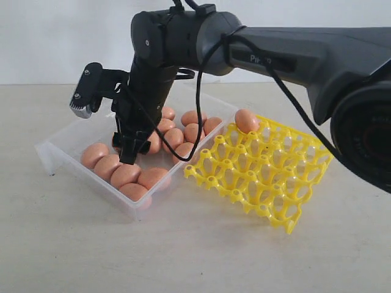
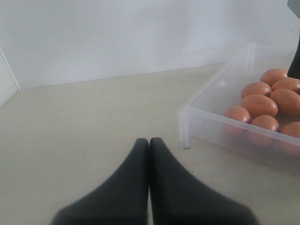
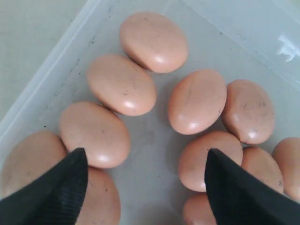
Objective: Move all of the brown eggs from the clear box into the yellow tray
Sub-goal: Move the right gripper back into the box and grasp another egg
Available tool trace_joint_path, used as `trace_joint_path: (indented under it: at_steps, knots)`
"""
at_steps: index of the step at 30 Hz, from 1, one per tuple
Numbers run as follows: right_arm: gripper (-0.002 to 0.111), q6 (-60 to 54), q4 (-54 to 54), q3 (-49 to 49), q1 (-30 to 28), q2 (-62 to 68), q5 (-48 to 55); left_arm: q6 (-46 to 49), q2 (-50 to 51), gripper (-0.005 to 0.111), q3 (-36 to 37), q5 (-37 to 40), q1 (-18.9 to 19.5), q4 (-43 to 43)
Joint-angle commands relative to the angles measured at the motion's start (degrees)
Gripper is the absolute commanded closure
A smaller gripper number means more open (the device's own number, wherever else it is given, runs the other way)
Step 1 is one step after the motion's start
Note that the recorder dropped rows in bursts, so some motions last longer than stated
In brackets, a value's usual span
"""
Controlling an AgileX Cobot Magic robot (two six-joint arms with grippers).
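**Black fingers spread wide over the eggs, nothing gripped**

R gripper (image 3: 145, 159) hangs over the box (image 1: 49, 152), pointing down among the eggs (image 3: 122, 84). Its two fingers (image 3: 56, 187) stand far apart w/ nothing between them but bare box floor and egg tops. No egg is held. In the wrist view one tip overlaps an egg on each side, but whether either touches can't be told. In the ext. view the R gripper (image 1: 129, 151) sits low in the middle of the box, w/ eggs on both sides of it.

L gripper (image 2: 149, 143) is closed, fingers pressed together and holding nothing. It's above the table (image 2: 84, 117), near a box corner but apart from it.

Eggs are smooth, orange-brown ovals w/ faint dark specks, lying on their sides. Many touch each other. A dozen or so show in the box, in two bunches, and the arm hides some.

The box is clear plastic w/ low walls. The tray (image 1: 263, 177), a bright yellow lattice, lies just beside it. One egg (image 1: 246, 120) sits in the tray's far corner cell, on the side by the box.
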Motion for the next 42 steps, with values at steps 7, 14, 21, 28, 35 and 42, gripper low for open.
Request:
trace_joint_path:
  at_steps: [7, 14, 21, 28, 35, 42]
  knots:
    - [0.041, -0.17, 2.53, -0.14, -0.46, 1.3, 2.07, -0.52, -0.1, 0.111, 0.18, -0.53, -0.04, -0.21]
    - [0.041, -0.17, 2.01, -0.14, -1.7, 3.1, 2.97, -0.52, -0.1, 0.111, 0.18, -0.42, -0.04, -0.21]
    - [0.041, 0.09, 3.15, -0.14, -3.99, 3.1, 10.89, -0.52, -0.1, 0.111, 0.18, -0.42, -0.04, -0.21]
    - [0.041, -1.35, 6.36, -0.14, -4.09, 3.76, 8.85, -0.52, -0.1, 0.111, 0.18, -0.42, -0.04, -0.21]
    - [0.041, -1.84, 7.26, -0.14, -5.01, 5.88, 6.75, -0.52, -0.1, 0.111, 0.18, -0.42, -0.04, -0.21]
    - [0.041, -1.85, 7.54, -0.14, -6.8, 5.99, 5.76, -0.52, -0.1, 0.111, 0.18, -0.52, -0.04, -0.21]
